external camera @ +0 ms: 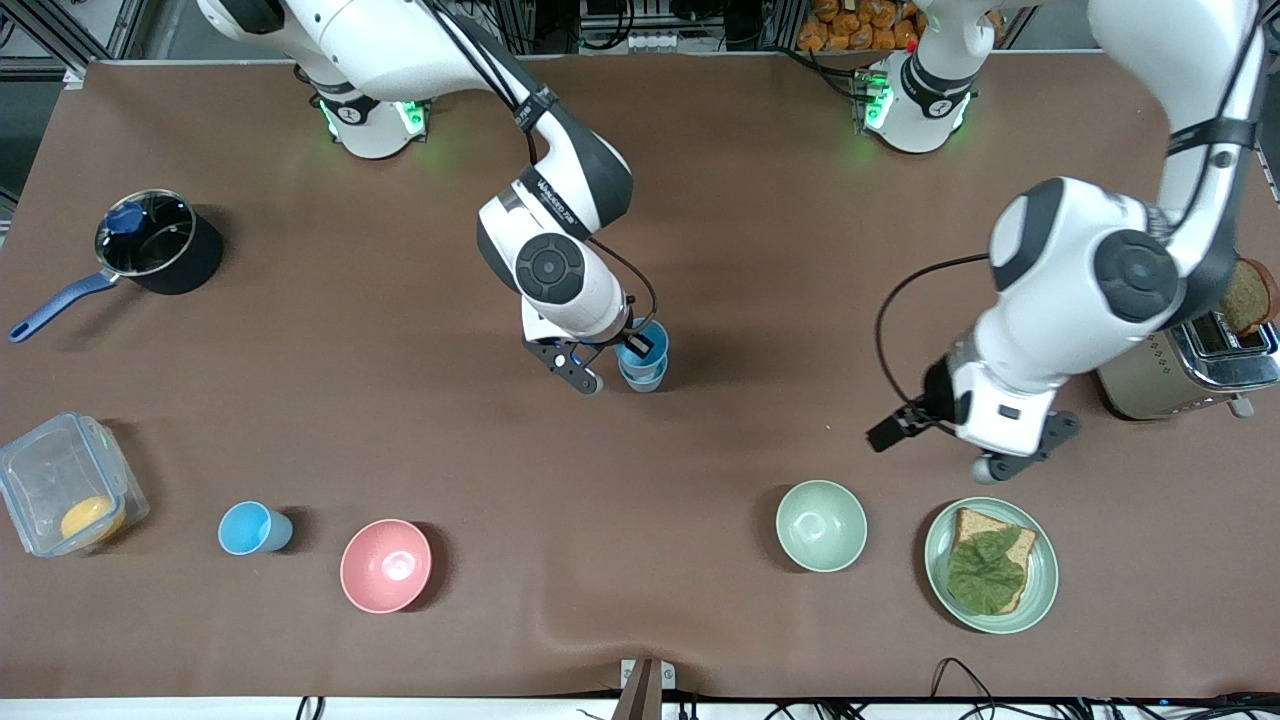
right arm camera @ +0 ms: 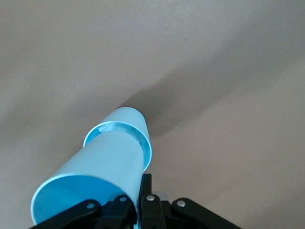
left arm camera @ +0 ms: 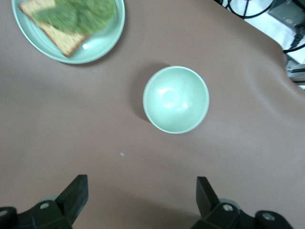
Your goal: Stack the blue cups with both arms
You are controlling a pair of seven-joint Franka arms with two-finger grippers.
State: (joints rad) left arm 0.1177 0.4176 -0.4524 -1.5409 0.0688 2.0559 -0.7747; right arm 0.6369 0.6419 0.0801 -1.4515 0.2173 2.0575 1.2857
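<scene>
Third blue cup (external camera: 254, 528) upright beside pink bowl (external camera: 386, 565), nearest camera. Left gripper (left arm camera: 141, 198) spread wide, holding nothing, over table near green bowl (left arm camera: 176, 99). Mid-table, right gripper (external camera: 617, 366) clamps rim of upper cup (right arm camera: 90, 183), nested in lower cup (right arm camera: 125, 125).

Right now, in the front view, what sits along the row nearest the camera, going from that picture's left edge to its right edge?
Clear plastic container → lone blue cup → pink bowl → pale green bowl → green plate with bread and a leaf.
</scene>
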